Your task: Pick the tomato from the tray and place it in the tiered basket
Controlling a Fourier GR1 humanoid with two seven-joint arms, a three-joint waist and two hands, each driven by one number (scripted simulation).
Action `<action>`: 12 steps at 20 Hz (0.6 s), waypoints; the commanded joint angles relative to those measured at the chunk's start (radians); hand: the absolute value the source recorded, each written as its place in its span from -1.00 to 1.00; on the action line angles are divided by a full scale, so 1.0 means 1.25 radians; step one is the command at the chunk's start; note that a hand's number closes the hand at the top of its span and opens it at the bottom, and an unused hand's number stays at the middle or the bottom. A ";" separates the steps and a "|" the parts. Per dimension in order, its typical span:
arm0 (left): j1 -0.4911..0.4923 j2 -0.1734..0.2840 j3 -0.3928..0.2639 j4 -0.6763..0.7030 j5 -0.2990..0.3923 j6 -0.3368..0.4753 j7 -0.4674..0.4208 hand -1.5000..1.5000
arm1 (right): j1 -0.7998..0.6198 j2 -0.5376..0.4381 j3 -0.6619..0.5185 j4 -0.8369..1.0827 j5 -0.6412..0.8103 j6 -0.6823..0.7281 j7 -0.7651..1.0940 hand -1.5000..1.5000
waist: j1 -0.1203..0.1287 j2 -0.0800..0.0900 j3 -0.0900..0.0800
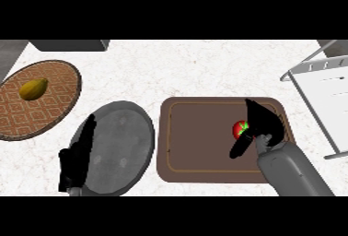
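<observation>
The red tomato [239,128] with a green top lies on the brown tray [197,143], right of its middle. My right hand [263,120] is over the tray, right beside the tomato and covering its right side. Its fingers point away from me and look straight, and the thumb [239,148] sticks out just below the tomato, so the hand is open. The white tiered basket [318,99] stands at the right edge of the counter, right of the tray. My left hand [76,156] rests open at the lower left, fingers up.
A grey round plate [122,147] lies between my left hand and the tray. At the far left, a brown patterned woven plate [48,110] carries a yellow fruit [33,89]. A grey block [68,44] sits at the counter's back left.
</observation>
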 commanded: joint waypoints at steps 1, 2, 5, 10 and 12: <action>0.021 -0.011 -0.008 0.041 -0.016 0.002 0.005 0.00 | 0.023 0.020 0.005 -0.005 0.015 0.038 0.094 -1.00 | -0.003 0.004 -0.007; 0.023 -0.014 0.011 0.054 -0.003 -0.002 -0.020 0.00 | 0.021 0.022 -0.011 0.036 0.024 0.011 0.052 -1.00 | 0.000 0.005 -0.007; 0.022 -0.036 -0.006 0.044 -0.018 0.009 -0.002 0.00 | 0.000 0.025 -0.029 0.024 0.031 0.033 0.063 1.00 | -0.001 0.005 -0.007; 0.036 -0.015 0.008 0.025 -0.014 -0.028 0.013 0.00 | 0.059 0.037 -0.016 0.029 0.082 -0.009 -0.054 1.00 | -0.001 0.005 -0.007; 0.005 -0.052 0.009 0.096 -0.026 -0.007 -0.032 0.00 | 0.018 0.037 -0.012 0.073 0.103 0.004 -0.063 1.00 | -0.002 0.006 -0.007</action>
